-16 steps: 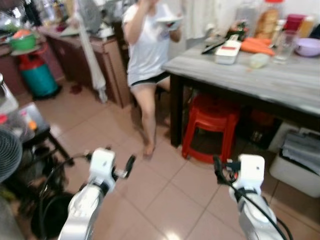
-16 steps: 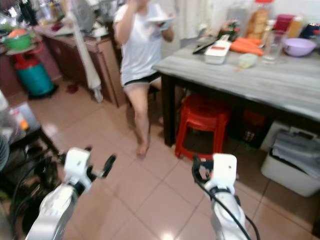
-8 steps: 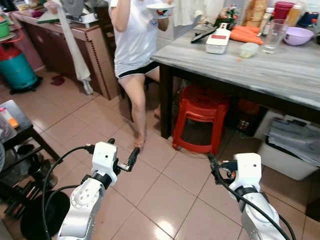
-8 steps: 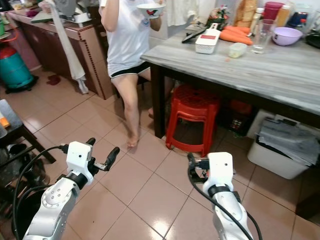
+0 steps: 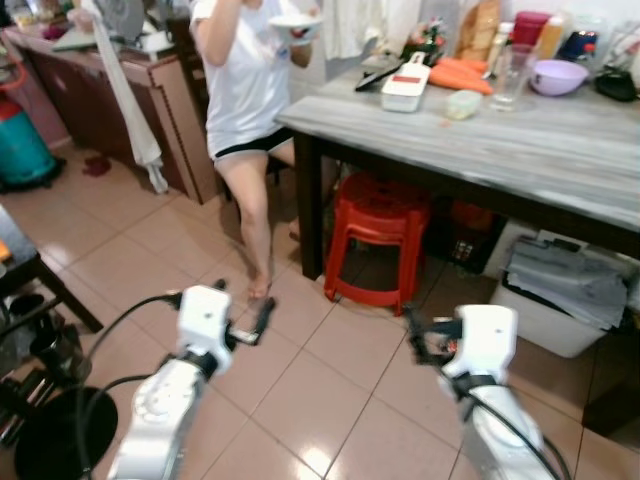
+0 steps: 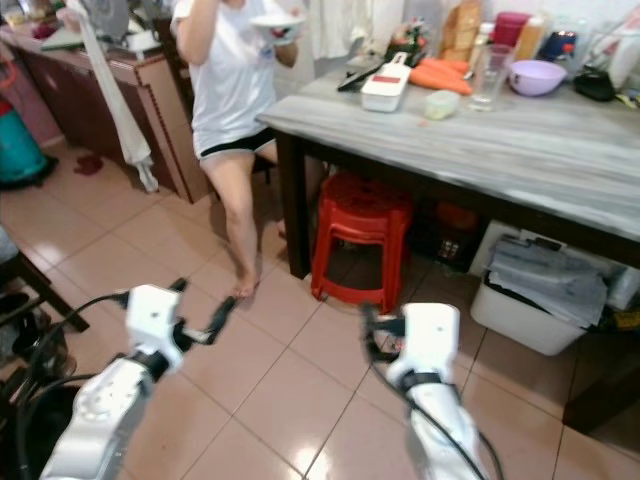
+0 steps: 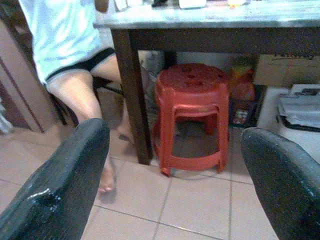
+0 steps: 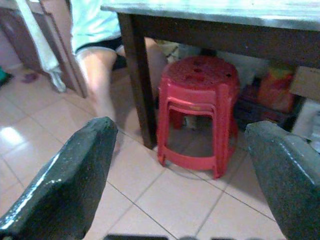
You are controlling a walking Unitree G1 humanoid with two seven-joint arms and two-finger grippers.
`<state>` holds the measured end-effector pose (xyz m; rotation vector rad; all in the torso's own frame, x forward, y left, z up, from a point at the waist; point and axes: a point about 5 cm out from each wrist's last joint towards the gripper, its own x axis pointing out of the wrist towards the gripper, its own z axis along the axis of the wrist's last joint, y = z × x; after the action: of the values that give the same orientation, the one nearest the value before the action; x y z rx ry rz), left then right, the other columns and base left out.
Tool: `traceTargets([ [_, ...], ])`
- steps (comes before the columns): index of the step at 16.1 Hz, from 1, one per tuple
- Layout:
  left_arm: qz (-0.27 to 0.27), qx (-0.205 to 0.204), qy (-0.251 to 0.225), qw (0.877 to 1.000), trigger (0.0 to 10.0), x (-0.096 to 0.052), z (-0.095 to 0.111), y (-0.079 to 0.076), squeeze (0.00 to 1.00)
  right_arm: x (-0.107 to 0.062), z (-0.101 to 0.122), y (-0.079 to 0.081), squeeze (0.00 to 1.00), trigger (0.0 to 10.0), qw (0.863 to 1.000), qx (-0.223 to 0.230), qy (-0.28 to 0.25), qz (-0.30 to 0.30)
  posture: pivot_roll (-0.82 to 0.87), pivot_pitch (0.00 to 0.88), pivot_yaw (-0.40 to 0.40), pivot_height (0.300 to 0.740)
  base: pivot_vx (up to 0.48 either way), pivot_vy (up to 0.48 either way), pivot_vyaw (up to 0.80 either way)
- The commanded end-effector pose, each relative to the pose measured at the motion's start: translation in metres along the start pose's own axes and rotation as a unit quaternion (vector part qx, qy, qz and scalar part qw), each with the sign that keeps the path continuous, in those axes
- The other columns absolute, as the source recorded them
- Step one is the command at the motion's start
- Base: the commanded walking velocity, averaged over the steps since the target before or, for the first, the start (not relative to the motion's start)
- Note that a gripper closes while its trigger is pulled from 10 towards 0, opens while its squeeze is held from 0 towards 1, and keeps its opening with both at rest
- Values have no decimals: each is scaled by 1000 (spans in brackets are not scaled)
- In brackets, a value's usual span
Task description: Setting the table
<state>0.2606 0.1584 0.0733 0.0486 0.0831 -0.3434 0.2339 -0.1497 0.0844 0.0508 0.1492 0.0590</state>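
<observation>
Already the robot faces the grey wooden table (image 5: 520, 140), which fills the upper right of the head views, from about one to three o'clock. Both arms are held out at about table-top height over the tiled floor (image 5: 330, 390), nothing in either. The left gripper (image 5: 262, 318) has its two black fingers spread wide apart, as the left wrist view shows, and the right gripper (image 5: 415, 335) is likewise wide open and empty.

What there is to set with sits along the table's far edge: a white slicer (image 5: 405, 88), carrots (image 5: 462, 76), a small pale tub (image 5: 463, 104), a clear glass (image 5: 510, 72) and a purple bowl (image 5: 556, 76), all close together near one o'clock. They are well apart from both grippers, so I judge the task barely begun, with the approach not yet finished.

The chief hazard is the person (image 5: 245, 90) sitting at eleven o'clock, just beside the table's near corner and holding a white bowl (image 5: 295, 26) up high. A walk straight ahead could brush a bare leg or jog that bowl. A red stool (image 5: 378, 240) stands under the table at twelve o'clock, and a white bin (image 5: 560, 300) at about three; either could catch a foot or a lowered arm.

Reaching across later, a finger could tip the glass, since it stands tall and crowded among the other things.
</observation>
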Motion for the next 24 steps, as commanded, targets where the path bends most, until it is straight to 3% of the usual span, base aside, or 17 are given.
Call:
traceTargets([
  [1, -11, -5, -5, 1000, 10000, 3, 3, -5, 0, -2, 3, -9, 0, 10000, 1000, -8, -6, -19, 23, 0, 40, 740, 0, -319, 0],
  [6, -17, -7, -3, 1000, 10000, 5, 3, -8, 0, 0, 4, -13, 0, 10000, 1000, -2, -5, -26, 18, 0, 38, 740, 0, -320, -648],
  [18, -11, -8, -8, 1000, 10000, 6, 6, -7, 0, 7, 6, -14, 0, 10000, 1000, 0, -7, -24, 25, 0, 30, 740, 0, -339, 0],
  [21, -13, -8, -9, 1000, 10000, 8, 7, -7, 0, 8, 7, -14, 0, 10000, 1000, -2, -10, -26, 20, 0, 34, 740, 0, -363, -552],
  [24, -16, -7, -14, 1000, 10000, 8, 9, -7, 0, 7, 17, -13, 0, 10000, 999, -29, -38, -22, 19, 0, 35, 740, 0, -363, -323],
])
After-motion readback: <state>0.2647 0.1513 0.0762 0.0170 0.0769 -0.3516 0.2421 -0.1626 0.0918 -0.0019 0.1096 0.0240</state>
